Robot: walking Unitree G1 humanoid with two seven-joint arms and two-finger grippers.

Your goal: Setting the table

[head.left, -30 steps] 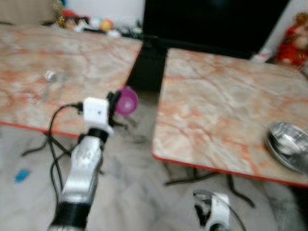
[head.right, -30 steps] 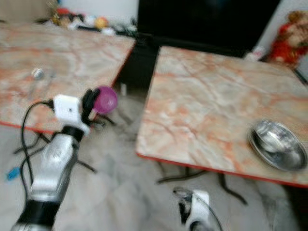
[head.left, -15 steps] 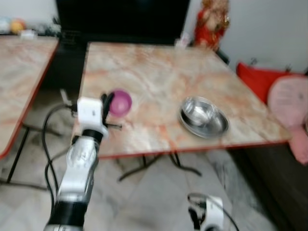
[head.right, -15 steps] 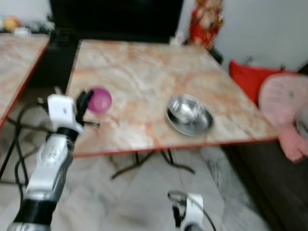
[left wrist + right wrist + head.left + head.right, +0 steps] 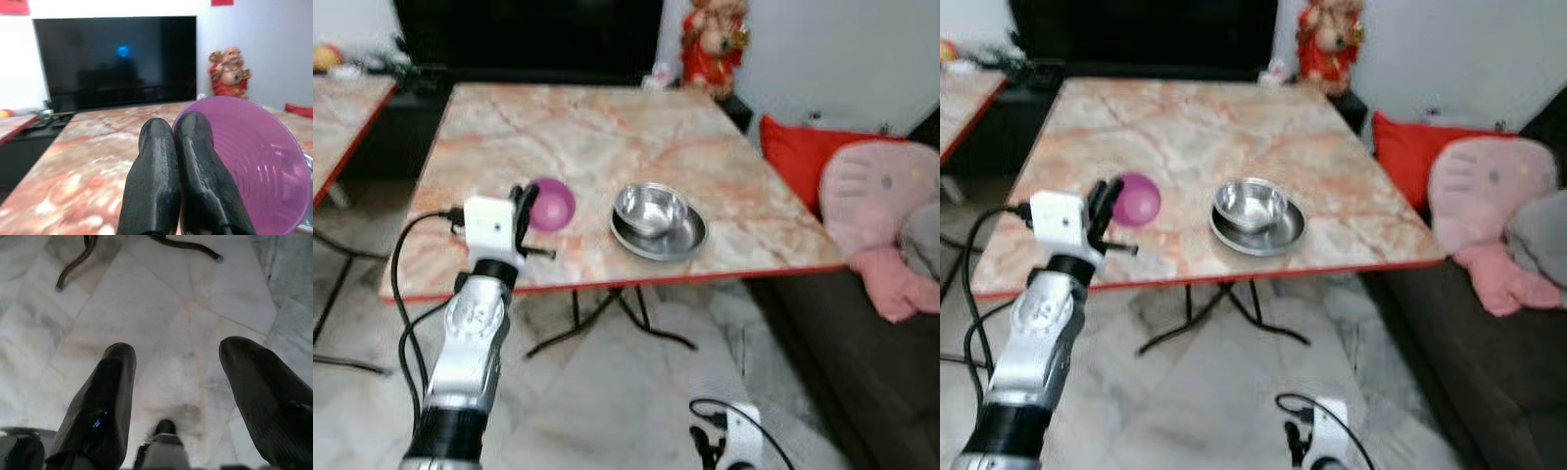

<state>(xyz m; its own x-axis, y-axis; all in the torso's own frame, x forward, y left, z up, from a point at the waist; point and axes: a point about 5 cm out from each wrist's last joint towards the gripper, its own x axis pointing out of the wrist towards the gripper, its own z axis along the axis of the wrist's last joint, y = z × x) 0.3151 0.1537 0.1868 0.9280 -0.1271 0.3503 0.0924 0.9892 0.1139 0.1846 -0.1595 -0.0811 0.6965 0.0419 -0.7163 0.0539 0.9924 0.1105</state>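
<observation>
Red figurine (image 5: 710, 44), black television (image 5: 115, 58) (off), pink cushion (image 5: 876, 201)

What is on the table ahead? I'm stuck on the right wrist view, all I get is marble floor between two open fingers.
Observer: A stack of steel bowls sits near the front edge of the marble table.
Operator: Is the left hand carrying anything?
Observer: Yes, the left hand is shut on the rim of a purple bowl, held up over the table's front left part.
Operator: And where is my right hand relative to the table?
Observer: The right hand hangs low by the floor, in front of the table, its fingers apart and empty.
Operator: Anything beside the table?
Observer: A red cushion and a pink cushion lie on seating on the robot's right.
</observation>
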